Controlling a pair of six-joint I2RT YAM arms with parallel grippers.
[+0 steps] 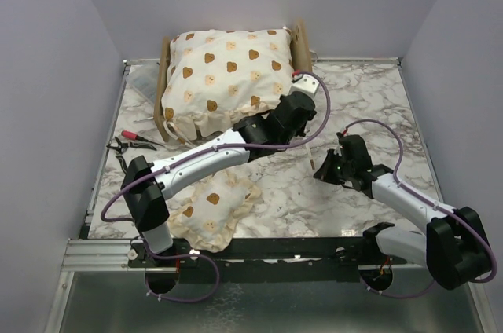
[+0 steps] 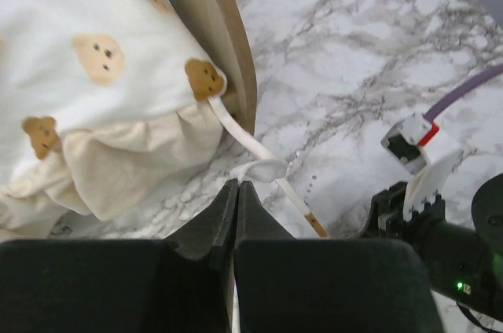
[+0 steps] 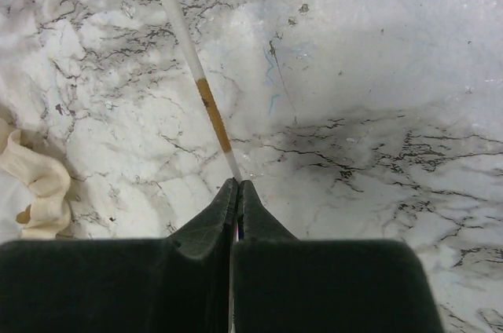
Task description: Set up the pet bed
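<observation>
Pet bed [image 1: 301, 44]: you have it at the far middle of the table, close to the back wall. Only its two plywood end boards show. It holds the large bear-print cushion [image 1: 224, 74], which fills it, hides the base and spills over the near side with its ruffle on the marble.

Table [image 1: 369, 105]: white marble pattern with grey veins, metal rail [image 1: 94, 254] along the near edge. Plain pale walls [image 1: 47, 74] close it in on the left, back and right.

Orientation: the bed's long axis runs across the table, left to right, one end board at each end and the right end a little farther back. With the cushion covering it, you cannot tell head from foot.

Small bear-print pillow [image 1: 212, 209]: flat on the table at the near left, partly under your left arm, well apart from the bed.

Red-handled pliers [image 1: 132, 141]: by the left edge, near the bed's left end.

Left gripper [image 2: 237, 188]: reached across to the cushion's near right corner, just beside the right end board. Its fingers are pressed fully together. A white tie [image 2: 240, 133] leaves that cushion corner and folds right against the tips — whether it is pinched you cannot tell.

Right gripper [image 3: 236, 185]: low over bare marble, right of the cushion, clenched, with the tie's brown-banded end running straight into the closed tips — it reads as gripped.
</observation>
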